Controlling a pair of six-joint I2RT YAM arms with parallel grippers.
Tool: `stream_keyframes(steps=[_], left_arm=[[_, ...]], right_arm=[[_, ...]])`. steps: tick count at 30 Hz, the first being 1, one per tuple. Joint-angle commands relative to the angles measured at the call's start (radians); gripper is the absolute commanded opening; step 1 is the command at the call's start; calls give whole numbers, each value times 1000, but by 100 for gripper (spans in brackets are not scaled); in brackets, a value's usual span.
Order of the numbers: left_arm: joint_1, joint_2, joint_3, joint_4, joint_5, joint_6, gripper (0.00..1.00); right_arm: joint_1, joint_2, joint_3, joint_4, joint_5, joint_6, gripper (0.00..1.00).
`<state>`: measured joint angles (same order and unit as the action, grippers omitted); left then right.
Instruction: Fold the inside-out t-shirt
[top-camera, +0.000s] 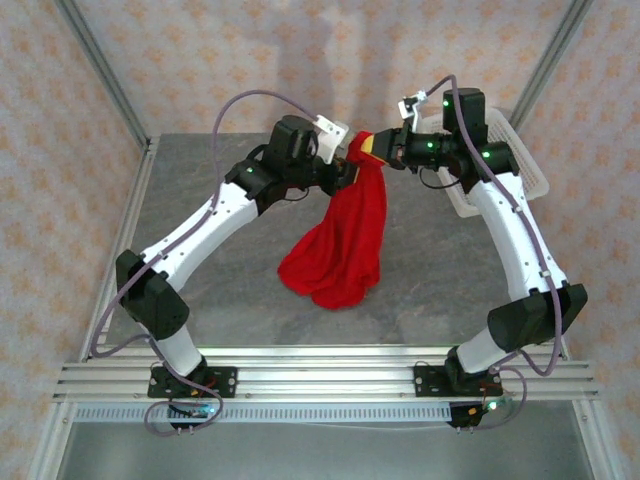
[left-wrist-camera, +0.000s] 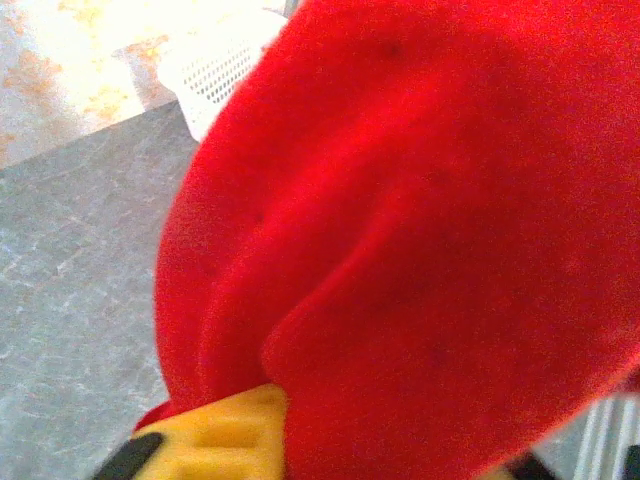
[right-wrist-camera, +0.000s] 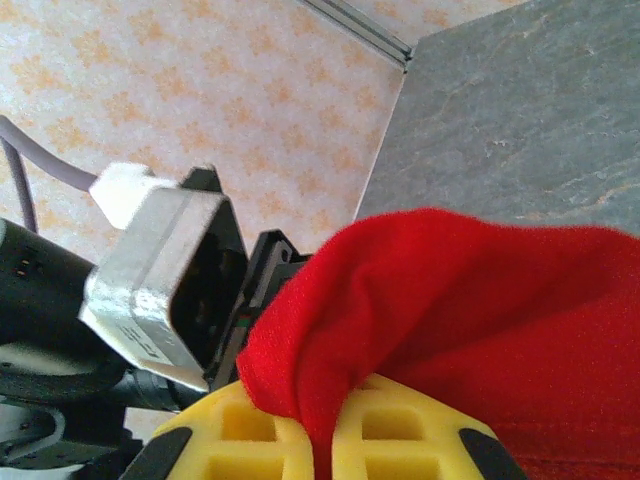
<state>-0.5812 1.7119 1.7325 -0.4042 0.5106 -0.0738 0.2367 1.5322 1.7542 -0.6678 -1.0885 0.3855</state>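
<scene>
Limply, soft red t-shirt (top-camera: 340, 240) hangs crumpled.

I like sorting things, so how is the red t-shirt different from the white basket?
The t-shirt is bright red; the basket is white. The t-shirt is soft and droopy, hanging bunched from the right fingers; the basket is stiff mesh full of little holes. The t-shirt dangles in the middle; the basket sits off to the far right. Both are plain, with no pictures on them.
</scene>
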Motion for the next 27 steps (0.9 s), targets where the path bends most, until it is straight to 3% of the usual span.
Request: stream_keyframes(steps=[1, 4, 7, 9, 21, 27], left_arm=[[10, -15, 71, -22, -16, 29, 8], [9, -32, 73, -76, -10, 75, 10], [14, -74, 53, -112, 2, 116, 40], [20, -100, 31, -110, 15, 118, 45], [27, -19, 105, -71, 90, 54, 47], [26, 41, 127, -63, 195, 30, 53]], right_arm=[[4, -40, 21, -26, -25, -50, 0], [4, -46, 6, -40, 5, -70, 0], [4, -41, 5, -50, 13, -75, 0], [4, -37, 8, -46, 5, -73, 0], [4, -33, 19, -29, -43, -58, 0], [4, -44, 1, -4, -39, -38, 0]])
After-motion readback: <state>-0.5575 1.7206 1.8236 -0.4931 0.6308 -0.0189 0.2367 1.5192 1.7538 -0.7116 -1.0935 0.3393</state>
